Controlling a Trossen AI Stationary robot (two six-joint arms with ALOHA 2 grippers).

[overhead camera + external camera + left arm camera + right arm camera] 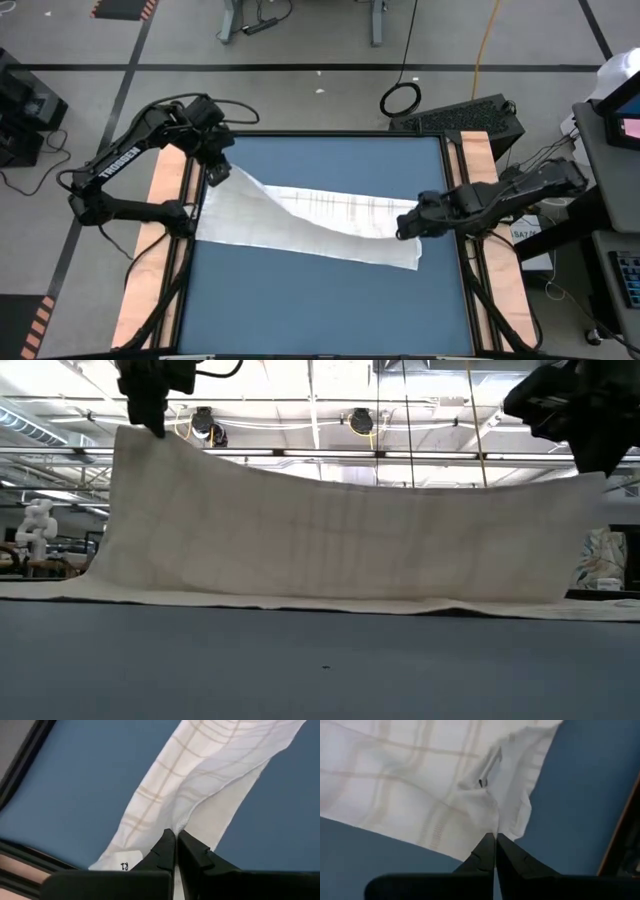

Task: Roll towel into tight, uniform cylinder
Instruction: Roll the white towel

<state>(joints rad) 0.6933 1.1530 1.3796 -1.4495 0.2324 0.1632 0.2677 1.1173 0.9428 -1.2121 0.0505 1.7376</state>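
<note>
Towel lifted by two corners; rolling not yet begun.
The desk point(320, 300) carries the towel point(320, 222) across frame centre, one edge raised, the opposite edge flat, no cylinder formed. Left hand point(218, 175), centre left, and right hand point(406, 226), centre right, each pinch a corner.
</note>
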